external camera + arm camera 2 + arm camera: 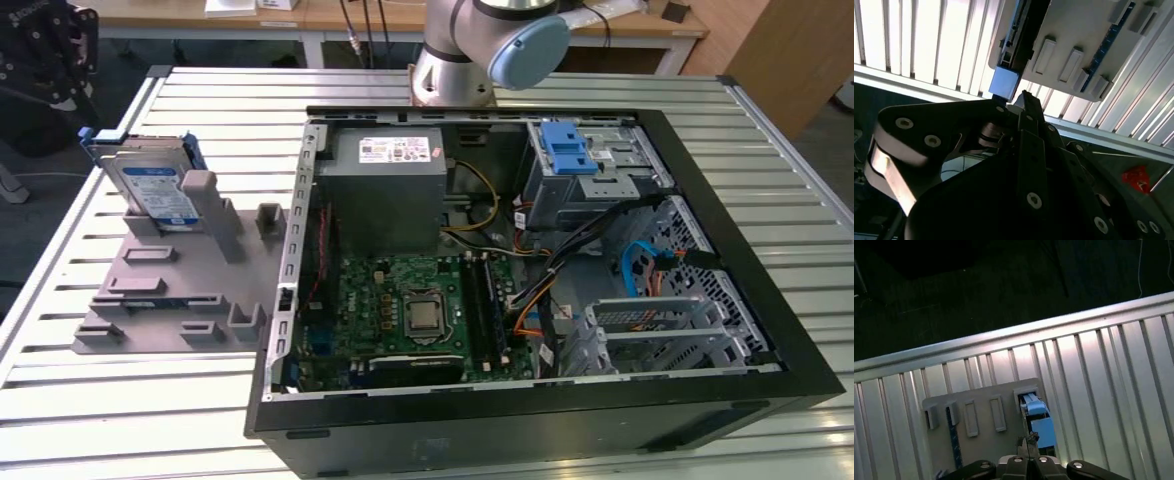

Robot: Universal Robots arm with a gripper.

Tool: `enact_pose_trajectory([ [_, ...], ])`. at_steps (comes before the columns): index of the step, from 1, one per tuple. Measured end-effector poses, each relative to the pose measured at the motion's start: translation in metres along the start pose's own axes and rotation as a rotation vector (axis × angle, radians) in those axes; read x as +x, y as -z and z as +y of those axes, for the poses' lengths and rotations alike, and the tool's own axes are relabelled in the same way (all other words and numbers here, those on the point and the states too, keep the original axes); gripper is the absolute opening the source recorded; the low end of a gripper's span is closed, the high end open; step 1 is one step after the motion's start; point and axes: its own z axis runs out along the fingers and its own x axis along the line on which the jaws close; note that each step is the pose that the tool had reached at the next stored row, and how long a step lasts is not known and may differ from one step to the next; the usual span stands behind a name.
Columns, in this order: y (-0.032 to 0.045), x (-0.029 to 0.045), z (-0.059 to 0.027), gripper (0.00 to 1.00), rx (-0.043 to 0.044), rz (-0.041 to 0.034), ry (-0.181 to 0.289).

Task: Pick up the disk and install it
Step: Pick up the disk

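Disk (144,182) is stood on edge in the grey holder (167,300) on the table (120,420), on the exterior view's left of the open case (747,300); not yet installed. Above it the gripper (1026,441) is held clear of contact, jaws closed together, nothing gripped. Key relation: in the first wrist view the disk's thin top edge is seen just beyond the fingertips, its long edge running roughly in line with the seam between them. Its thickness is therefore judged to lie along the direction in which the jaws part. In the second wrist view the disk (1004,82) is caught end-on, blue frame end nearest the tip, near but apart. The label face and the case's place relative to the holder are given by the exterior view; alignment of tip and edge is given by both wrist views.
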Motion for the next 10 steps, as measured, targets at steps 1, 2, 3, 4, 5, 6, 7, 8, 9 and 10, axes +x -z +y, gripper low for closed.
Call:
enact_pose_trajectory([
  [1,-0.0001,0.0,0.0,0.11,0.0002,0.0008,0.018],
  [2,-0.0002,0.0,0.0,0.11,0.0004,0.0015,0.036],
  [3,-0.0003,0.0,0.0,0.11,0.0007,0.0023,0.054],
  [4,-0.0004,0.0,0.0,0.11,0.0008,0.003,0.072],
  [5,-0.0005,0.0,0.0,0.11,0.0011,0.0038,0.09],
  [6,-0.0005,0.0,0.0,0.11,0.0013,0.0046,0.109],
  [7,-0.0006,0.0,0.0,0.11,0.0015,0.0053,0.127],
  [8,-0.0007,0.0,0.0,0.11,0.0016,0.0059,0.143],
  [9,-0.0007,0.0,0.0,0.11,0.0018,0.0064,0.154],
  [10,-0.0007,0.0,0.0,0.11,0.0018,0.0066,0.158],
])
